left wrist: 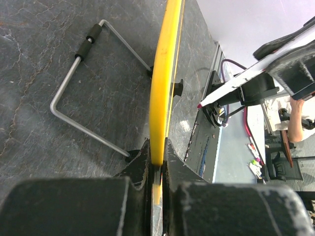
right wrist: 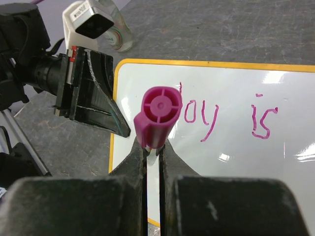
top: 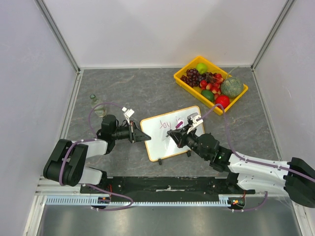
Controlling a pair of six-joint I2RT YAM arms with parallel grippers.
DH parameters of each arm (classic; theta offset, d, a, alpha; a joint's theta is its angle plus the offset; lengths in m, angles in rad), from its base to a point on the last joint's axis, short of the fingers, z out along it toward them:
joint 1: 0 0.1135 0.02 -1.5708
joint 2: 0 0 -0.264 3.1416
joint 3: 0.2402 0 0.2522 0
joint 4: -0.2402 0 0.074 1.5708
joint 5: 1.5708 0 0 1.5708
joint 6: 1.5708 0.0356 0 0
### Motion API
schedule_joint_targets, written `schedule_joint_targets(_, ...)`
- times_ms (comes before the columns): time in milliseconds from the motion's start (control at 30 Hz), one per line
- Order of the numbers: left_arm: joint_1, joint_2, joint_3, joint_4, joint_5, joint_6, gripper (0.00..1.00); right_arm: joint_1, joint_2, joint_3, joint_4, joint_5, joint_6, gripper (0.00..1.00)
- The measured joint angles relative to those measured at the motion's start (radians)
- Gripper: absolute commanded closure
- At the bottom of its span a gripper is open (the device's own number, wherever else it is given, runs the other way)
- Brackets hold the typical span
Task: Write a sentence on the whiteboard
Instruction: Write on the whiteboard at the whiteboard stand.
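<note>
Two arms are seen in the top view, reaching over a dark marbled table [top: 123, 88]. The whiteboard [top: 170, 143] is stood near the middle of the table, with its black feet toward the arm bases. The left gripper [top: 143, 137] is clamped onto the board's left edge. The right gripper [top: 178, 132] is held over the board's face and is closed around a magenta marker [top: 179, 126]. The sentence [top: 171, 123] is written in pinkish-red along the upper part of the board. A yellow fruit tray [top: 211, 62] is set well apart at the far right. A clear bottle [top: 97, 104] stands beyond the left arm.

In the left wrist view, the board is seen edge-on. Its yellow frame is pinched between the two fingers [left wrist: 138, 163], and the jaws are set narrow. A bent wire stand [left wrist: 85, 48] with a black sleeve is joined to the back of the board and rests on the table. The marker's red tip is seen near the board's face; contact cannot be determined.

In the right wrist view, the marker's butt end is gripped between nearly closed jaws. The words "Joy is" are read on the board beyond it. The left gripper is seen at the board's left edge.
</note>
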State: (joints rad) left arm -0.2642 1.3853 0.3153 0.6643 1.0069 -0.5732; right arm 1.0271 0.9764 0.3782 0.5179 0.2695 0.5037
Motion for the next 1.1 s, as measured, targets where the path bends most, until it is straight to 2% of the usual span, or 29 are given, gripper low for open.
schedule_joint_targets(467,0.0,0.0,0.0,-0.001,0.001,0.0,0.98,0.023,0.064,0.006,0.045,0.138,-0.017,1.0)
schedule_joint_targets(1100,0.0,0.004,0.0,0.0,0.006,0.0,0.98,0.025,0.159,0.032,0.073,0.148,-0.018,1.0)
